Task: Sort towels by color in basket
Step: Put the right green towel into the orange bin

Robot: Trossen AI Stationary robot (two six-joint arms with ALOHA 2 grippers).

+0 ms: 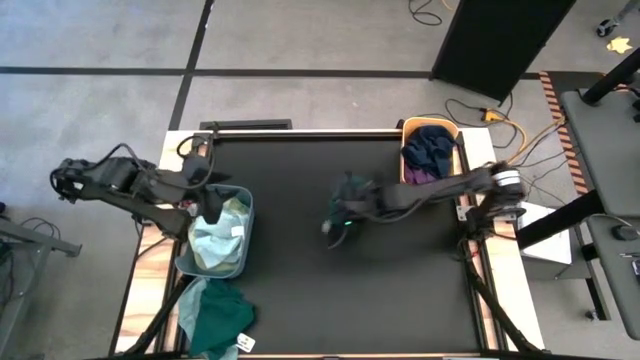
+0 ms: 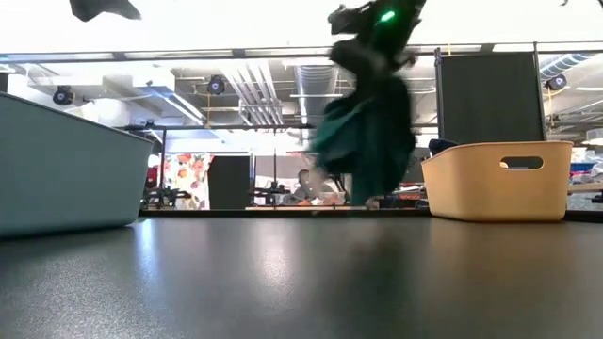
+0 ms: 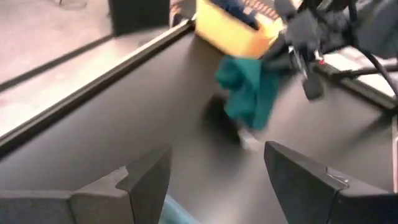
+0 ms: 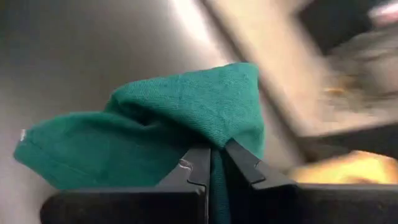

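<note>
My right gripper [image 1: 345,212] hangs over the middle of the table, shut on a dark teal towel [image 2: 367,127], which also shows in the left wrist view as the teal towel [image 3: 249,90] and in the right wrist view as green cloth [image 4: 155,130]. My left gripper [image 3: 211,180] is open above the grey-blue basket [image 1: 190,262], which holds light mint and pale yellow-green towels [image 1: 222,238]. A yellow basket [image 1: 408,126] at the table's far right holds navy and purple towels [image 1: 430,152]. Another teal towel [image 1: 218,315] lies at the near left edge. My right gripper pinches the dark teal towel between its two fingers at a bunched fold [image 4: 214,146] near the cloth's top. The fingers [image 4: 193,165] come from above. The towel hangs slack below them, lifted clear of the table, its lower end [image 2: 363,193] well above the surface.
The black tabletop [image 1: 300,290] lies bare between the two baskets. The grey-blue basket [image 2: 66,165] stands at the left and the yellow basket [image 2: 495,179] at the right in the low view. Cables and a dark panel [image 1: 495,40] lie beyond the far edge.
</note>
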